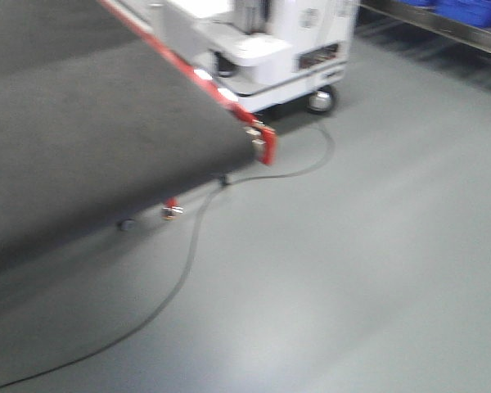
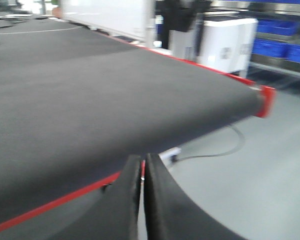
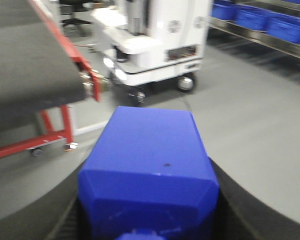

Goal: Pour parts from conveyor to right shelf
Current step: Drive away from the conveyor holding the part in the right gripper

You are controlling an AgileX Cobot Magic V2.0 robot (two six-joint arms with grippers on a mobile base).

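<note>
Dark-grey conveyor (image 1: 90,139) fills the front view's left; the shelf (image 1: 430,23) crosses its top right corner, well apart. In the left wrist view the left gripper (image 2: 142,200) hangs at the conveyor's red edge, jaws together, empty. In the right wrist view the right gripper (image 3: 150,215) clamps the blue part (image 3: 150,160), long axis pointing forward, shelf ahead-right.

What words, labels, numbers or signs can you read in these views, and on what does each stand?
None can be read.
On the white wheeled machine, a dark panel: too blurred to read.
On the blue block: no lettering shows.
On the conveyor: no markings show.
</note>
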